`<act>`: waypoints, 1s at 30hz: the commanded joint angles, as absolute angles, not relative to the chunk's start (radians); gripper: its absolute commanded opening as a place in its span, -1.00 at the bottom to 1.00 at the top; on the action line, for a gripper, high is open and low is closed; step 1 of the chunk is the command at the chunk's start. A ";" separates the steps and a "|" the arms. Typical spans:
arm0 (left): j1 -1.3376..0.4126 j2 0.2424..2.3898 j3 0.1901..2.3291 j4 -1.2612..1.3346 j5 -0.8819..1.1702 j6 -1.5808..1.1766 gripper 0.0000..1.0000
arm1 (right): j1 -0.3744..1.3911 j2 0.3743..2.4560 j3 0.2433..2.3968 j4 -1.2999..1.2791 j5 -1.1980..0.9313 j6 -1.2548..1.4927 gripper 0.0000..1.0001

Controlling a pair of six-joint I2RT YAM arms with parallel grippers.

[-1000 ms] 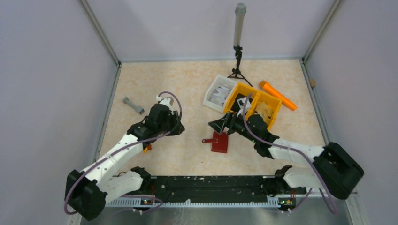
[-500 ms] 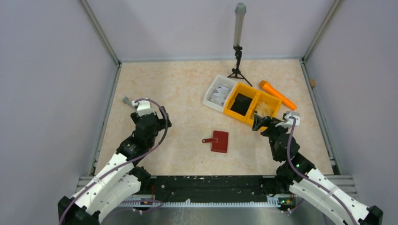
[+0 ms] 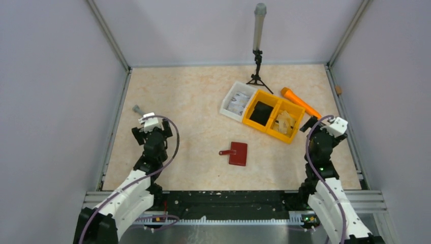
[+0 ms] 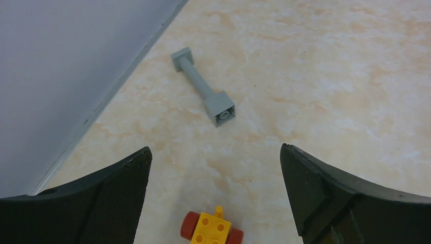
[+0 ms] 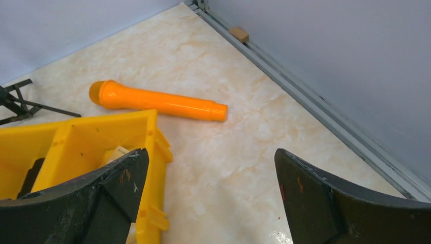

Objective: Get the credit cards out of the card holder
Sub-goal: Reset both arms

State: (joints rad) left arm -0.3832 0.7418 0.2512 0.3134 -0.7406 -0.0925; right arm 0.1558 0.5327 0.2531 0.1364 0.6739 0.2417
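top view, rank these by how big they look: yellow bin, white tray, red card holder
Largest to smallest:
1. yellow bin
2. white tray
3. card holder
The tray and card holder are fairly close, but the tray looks bigger.

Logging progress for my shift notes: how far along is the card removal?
Done: nothing clearly; no cards lie beside the red card holder. In hand: nothing; left claw and right claw are open, empty, far from it. Left: pulling the cards out.
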 commanded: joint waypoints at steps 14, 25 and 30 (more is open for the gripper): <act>-0.033 1.201 0.229 0.891 -0.301 -0.059 0.88 | 0.061 1.102 0.041 1.119 0.391 0.068 0.87; -0.021 1.456 0.293 1.067 -0.259 -0.042 0.91 | 0.065 1.474 0.080 1.453 0.258 0.024 0.82; -0.014 1.466 0.299 1.068 -0.260 -0.044 0.97 | 0.066 1.454 0.172 1.239 0.271 0.034 0.74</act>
State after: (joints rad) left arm -0.0231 1.4685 0.2653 0.9817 -0.2516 -0.0280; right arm 0.0631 1.4532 0.1024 1.2160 0.2901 0.0429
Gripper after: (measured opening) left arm 0.985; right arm 0.857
